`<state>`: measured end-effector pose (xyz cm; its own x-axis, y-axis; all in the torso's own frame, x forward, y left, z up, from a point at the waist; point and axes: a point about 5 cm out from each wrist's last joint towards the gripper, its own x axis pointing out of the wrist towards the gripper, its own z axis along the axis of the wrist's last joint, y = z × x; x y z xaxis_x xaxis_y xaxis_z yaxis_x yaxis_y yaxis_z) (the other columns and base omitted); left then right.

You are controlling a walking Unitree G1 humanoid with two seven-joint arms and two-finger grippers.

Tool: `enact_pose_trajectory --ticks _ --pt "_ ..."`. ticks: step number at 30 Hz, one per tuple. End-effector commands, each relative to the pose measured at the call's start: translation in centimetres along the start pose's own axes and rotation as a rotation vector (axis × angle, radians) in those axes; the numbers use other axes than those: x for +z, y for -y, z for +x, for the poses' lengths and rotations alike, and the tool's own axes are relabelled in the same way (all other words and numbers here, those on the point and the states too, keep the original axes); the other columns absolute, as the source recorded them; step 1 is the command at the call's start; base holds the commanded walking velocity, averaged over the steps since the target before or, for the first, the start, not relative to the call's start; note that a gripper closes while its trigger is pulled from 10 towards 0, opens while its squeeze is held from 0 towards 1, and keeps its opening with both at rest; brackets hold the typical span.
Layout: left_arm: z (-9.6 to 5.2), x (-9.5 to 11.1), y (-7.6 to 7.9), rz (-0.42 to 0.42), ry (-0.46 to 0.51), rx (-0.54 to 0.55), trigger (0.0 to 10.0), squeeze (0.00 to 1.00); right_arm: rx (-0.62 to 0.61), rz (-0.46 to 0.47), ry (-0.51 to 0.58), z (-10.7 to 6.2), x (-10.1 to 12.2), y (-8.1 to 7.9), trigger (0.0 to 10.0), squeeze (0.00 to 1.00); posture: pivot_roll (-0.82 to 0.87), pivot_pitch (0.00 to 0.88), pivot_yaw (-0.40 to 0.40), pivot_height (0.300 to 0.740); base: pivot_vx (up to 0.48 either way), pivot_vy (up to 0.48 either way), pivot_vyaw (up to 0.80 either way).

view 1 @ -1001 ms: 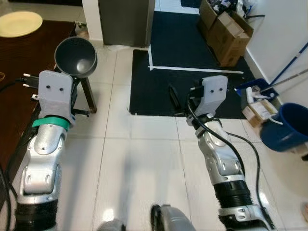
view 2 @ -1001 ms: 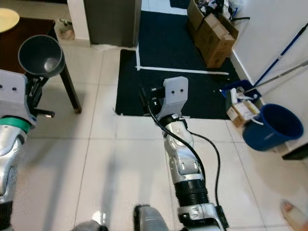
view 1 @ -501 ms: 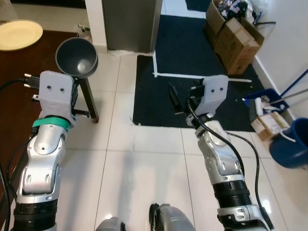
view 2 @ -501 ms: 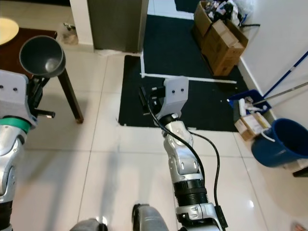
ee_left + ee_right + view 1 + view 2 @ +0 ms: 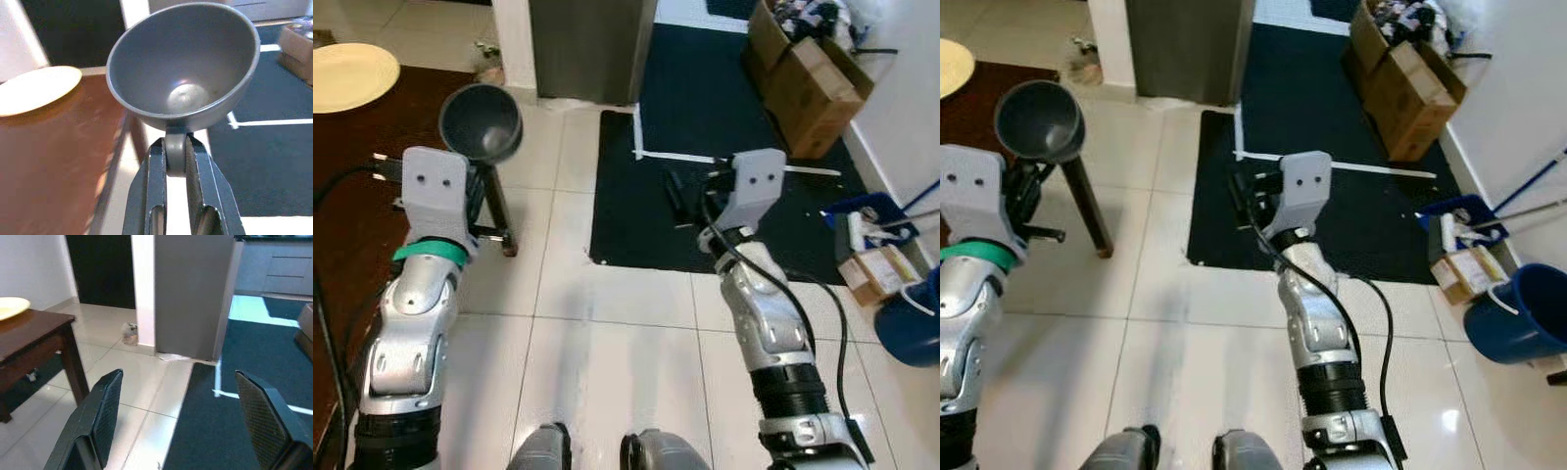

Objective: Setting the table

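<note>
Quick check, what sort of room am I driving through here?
Probably a home dining area by a storage corner: a dark wooden table with a cream plate, cardboard boxes and a blue bucket on tiled floor.

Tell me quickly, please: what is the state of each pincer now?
Left pincer: shut on the grey bowl, by its foot.
Right pincer: open, holding nothing.

Plate (image 5: 350,76) on table (image 5: 342,196), left of bowl (image 5: 481,121)

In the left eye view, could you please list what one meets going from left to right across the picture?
Cream plate → grey bowl held by the left gripper → right gripper → cardboard boxes → blue bucket.
</note>
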<state>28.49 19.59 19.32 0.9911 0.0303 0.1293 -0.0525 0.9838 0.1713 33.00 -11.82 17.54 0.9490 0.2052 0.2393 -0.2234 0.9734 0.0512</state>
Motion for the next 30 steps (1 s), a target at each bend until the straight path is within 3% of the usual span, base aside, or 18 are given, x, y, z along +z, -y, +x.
enact_pose_trajectory --ticks 1,6,30 --pt "-0.45 -0.30 0.82 -0.053 -0.026 -0.035 10.0 0.00 -0.021 0.018 -0.015 -0.02 -0.21 0.43 10.0 0.00 -0.04 0.000 -0.018 0.740 0.000 0.000 0.80" --pt "-0.70 -0.39 1.52 -0.071 -0.037 -0.070 10.0 0.00 -0.004 0.025 -0.007 0.02 -0.04 0.19 10.0 0.00 -0.04 0.000 -0.018 0.740 0.000 0.000 0.80" --pt "-0.39 -0.60 0.91 -0.023 -0.063 -0.044 10.0 0.00 -0.005 0.029 -0.012 -0.12 -0.22 0.13 10.0 0.00 -0.04 0.000 -0.008 0.740 0.000 0.000 0.80"
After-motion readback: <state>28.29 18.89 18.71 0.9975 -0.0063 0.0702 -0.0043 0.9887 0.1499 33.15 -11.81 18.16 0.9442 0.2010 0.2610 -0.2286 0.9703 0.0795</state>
